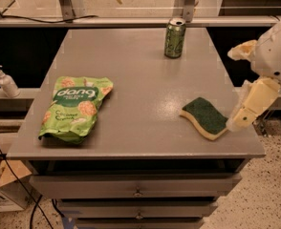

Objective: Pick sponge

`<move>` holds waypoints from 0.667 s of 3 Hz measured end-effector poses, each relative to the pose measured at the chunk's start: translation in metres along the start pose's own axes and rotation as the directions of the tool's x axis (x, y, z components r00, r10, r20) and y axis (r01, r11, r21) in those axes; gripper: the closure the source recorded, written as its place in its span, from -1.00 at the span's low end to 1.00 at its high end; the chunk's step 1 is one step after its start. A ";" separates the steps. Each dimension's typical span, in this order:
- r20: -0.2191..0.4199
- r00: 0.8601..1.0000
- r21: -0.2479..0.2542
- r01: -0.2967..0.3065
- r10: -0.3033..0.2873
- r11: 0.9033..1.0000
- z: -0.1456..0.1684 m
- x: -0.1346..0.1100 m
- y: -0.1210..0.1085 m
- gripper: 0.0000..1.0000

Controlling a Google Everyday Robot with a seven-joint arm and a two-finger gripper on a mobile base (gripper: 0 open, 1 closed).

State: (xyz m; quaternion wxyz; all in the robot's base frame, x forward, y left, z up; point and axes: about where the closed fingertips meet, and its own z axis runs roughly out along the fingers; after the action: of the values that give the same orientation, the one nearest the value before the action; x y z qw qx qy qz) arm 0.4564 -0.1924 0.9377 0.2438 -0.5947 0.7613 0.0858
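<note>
The sponge (205, 117) lies flat on the grey table (145, 75) near its right front corner, dark green scouring side up with the pale yellow foam showing along its wavy front edge. My gripper (243, 113), cream coloured, hangs at the right edge of the table just right of the sponge, its lower tip close to the sponge's right end. It holds nothing that I can see. The white arm housing (276, 51) sits above it at the right border.
A light-green snack bag (76, 108) lies on the left part of the table. A green drink can (175, 37) stands at the back centre-right. A soap dispenser (5, 81) stands off the table to the left. Drawers (138, 187) run below the front edge.
</note>
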 end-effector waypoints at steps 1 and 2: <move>0.013 0.999 -0.004 -0.035 0.035 0.999 -0.002 0.000 -0.001 -1.00; 0.045 0.995 -0.006 -0.086 0.086 0.996 0.013 0.009 -0.007 -1.00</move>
State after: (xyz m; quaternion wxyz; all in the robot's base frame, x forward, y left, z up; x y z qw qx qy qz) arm 0.4653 -0.1967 0.9238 0.2559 -0.5595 0.7804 0.1112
